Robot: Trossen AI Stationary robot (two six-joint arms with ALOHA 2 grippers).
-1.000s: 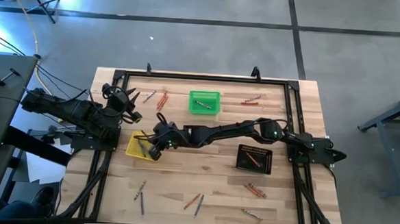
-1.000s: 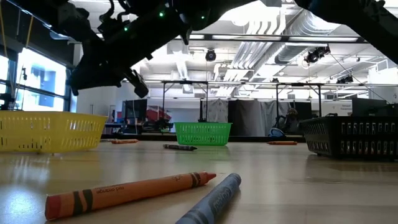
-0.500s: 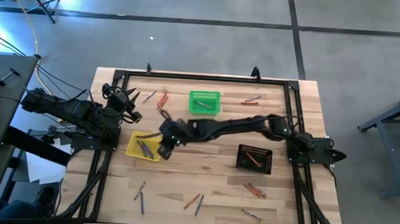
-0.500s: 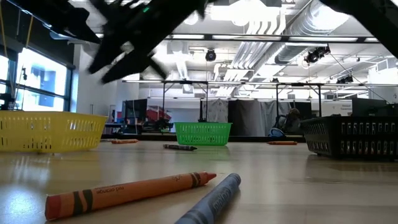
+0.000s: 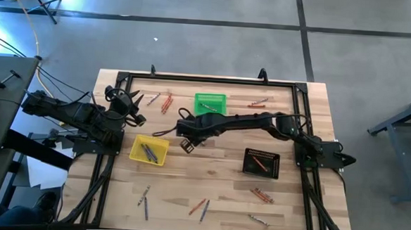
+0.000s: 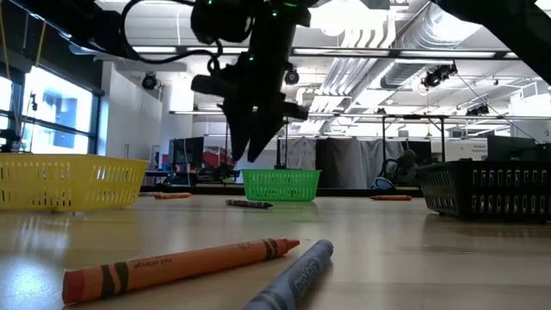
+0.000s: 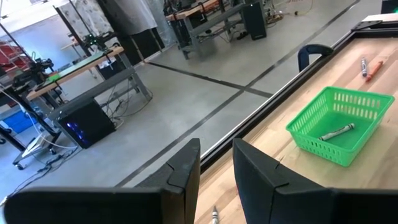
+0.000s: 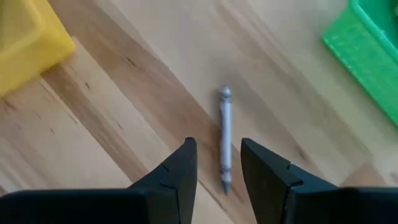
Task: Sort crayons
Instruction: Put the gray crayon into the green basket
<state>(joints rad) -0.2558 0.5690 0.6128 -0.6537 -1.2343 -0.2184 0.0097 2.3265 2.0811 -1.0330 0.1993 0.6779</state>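
Sorting part done: on the table (image 5: 209, 178) the right arm reaches across the middle, its gripper (image 5: 187, 143) hanging between the yellow basket (image 5: 149, 149) and the green basket (image 5: 210, 105), fingers parted and holding nothing, a grey crayon (image 8: 224, 138) lying on the wood just beyond them. The left gripper (image 5: 131, 105) waits at the left edge, fingers a little apart and empty. The yellow basket holds a couple of grey crayons, the black basket (image 5: 261, 162) an orange one, the green basket one light grey crayon. Loose crayons (image 5: 201, 207) lie scattered along the near edge and far corners. Their exact shades, cannot be made out.
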